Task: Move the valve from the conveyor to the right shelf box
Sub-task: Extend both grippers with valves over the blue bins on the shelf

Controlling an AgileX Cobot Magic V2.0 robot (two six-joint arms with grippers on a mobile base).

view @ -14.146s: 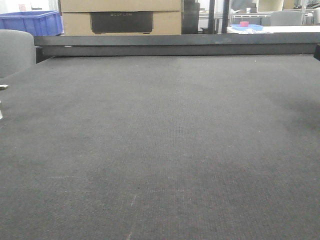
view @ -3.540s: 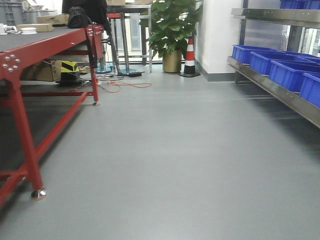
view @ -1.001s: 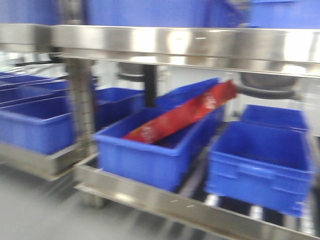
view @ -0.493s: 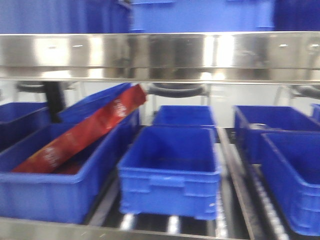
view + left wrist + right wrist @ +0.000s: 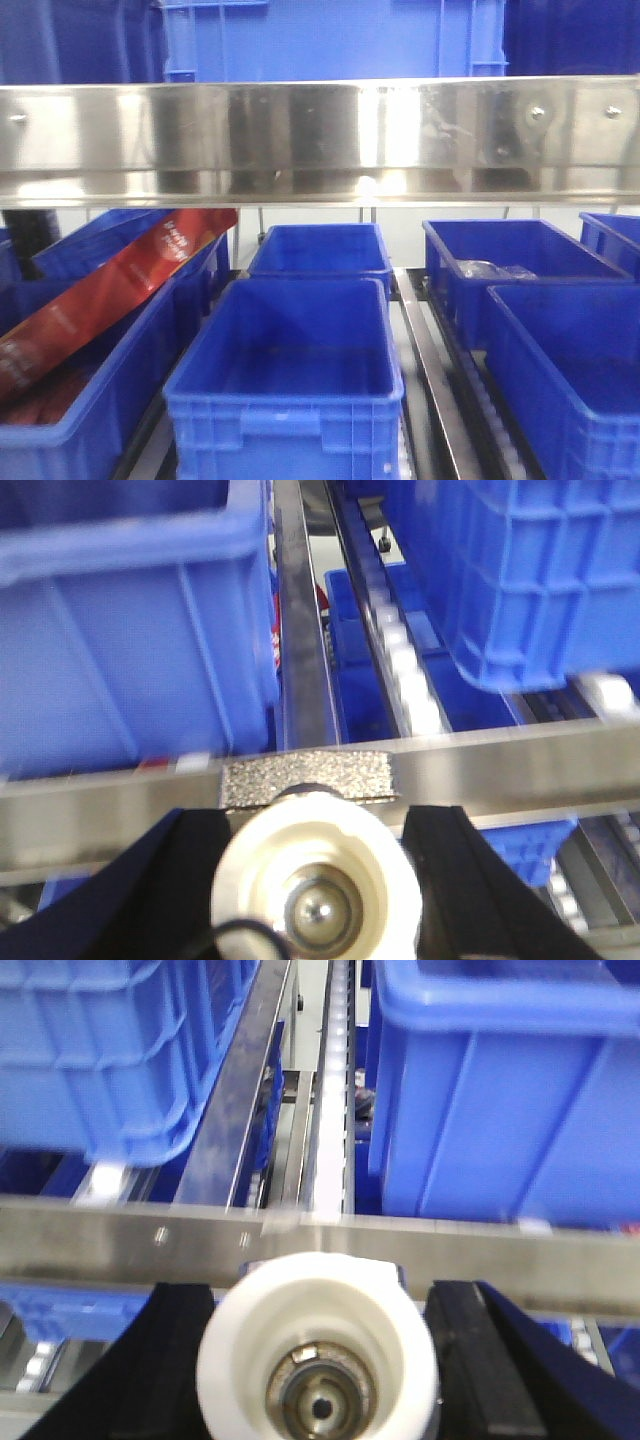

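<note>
Valve (image 5: 318, 1355) seemingly clamped between right fingers (image 5: 492, 1365); front camera sees boxes (image 5: 290, 440).

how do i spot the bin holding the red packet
Look beneath the wide steel shelf rail, at the row of blue bins. Take the bin at far left: a long red packet leans out of it, while the middle bin beside it is empty.

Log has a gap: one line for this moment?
base: at shelf | left pincer: shut on left valve | right pincer: shut on right valve | centre front bin: empty
</note>
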